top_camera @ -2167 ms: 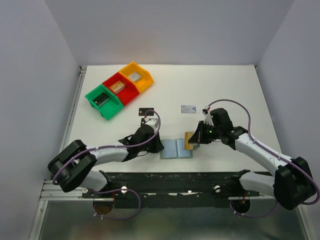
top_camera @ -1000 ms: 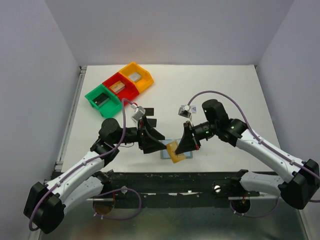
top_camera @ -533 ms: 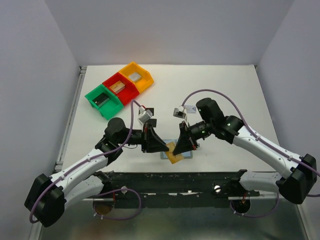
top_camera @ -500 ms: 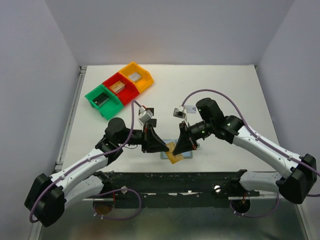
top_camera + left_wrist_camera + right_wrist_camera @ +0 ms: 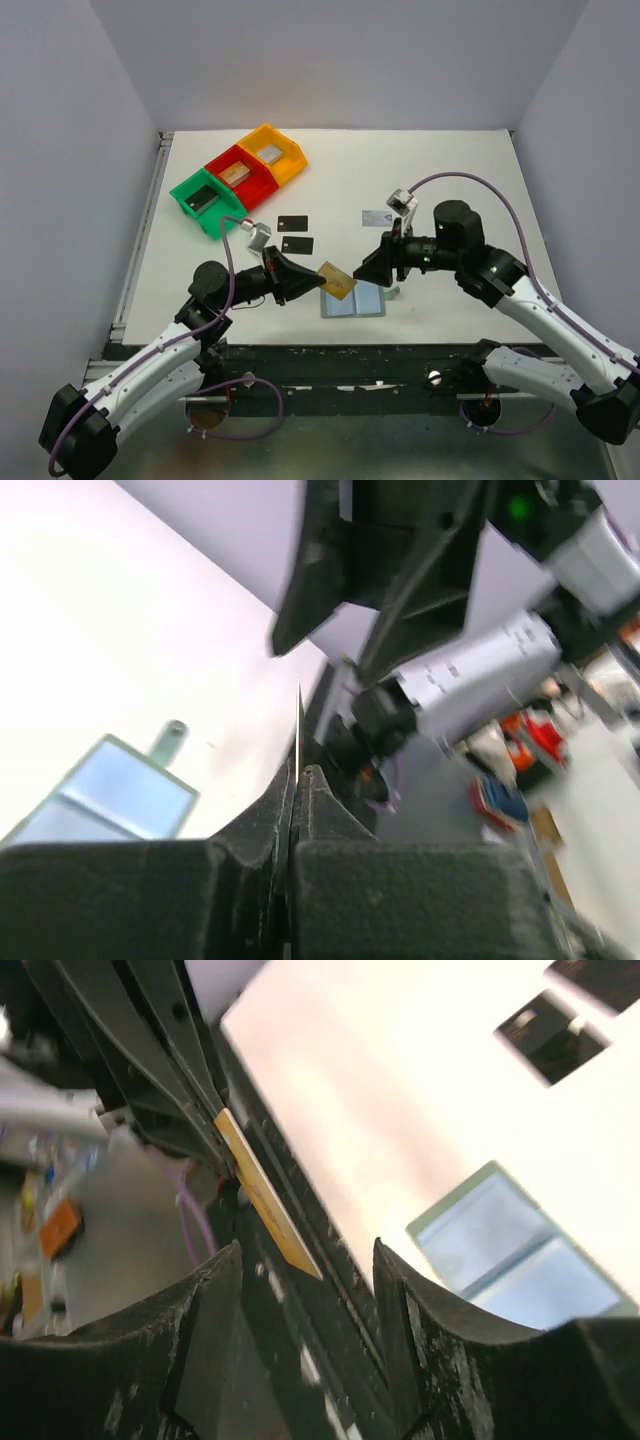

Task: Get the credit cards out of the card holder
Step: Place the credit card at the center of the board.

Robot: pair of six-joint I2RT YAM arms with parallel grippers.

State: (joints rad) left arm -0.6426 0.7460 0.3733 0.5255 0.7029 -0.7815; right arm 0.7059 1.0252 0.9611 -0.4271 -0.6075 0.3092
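left gripper: pinching the gold-tan card by one short end; in the left wrist view the two fingers are pressed together, with only the card's thin edge standing up between them
gold-tan card: held clear of the table, tilted, above the far left corner of the card holder in the top view; in the right wrist view a slanted strip, its free end lying between the right gripper's two fingers and touching neither
right gripper: spread and holding nothing, just beside the card's free end, raised over the holder's right part; same wide gap in its own wrist view
card holder: open flat on the table near the front edge, pale blue-grey two-panel inside facing up, little tab at its right side; also in the left wrist view and the right wrist view
black cards: two, flat on the table, one just behind the other, not touching, behind and left of the holder
silvery-blue card: flat on the table, behind the holder, right of the black cards
bins: green bin, red bin and yellow bin, side by side in a diagonal row at the far left, a block in each
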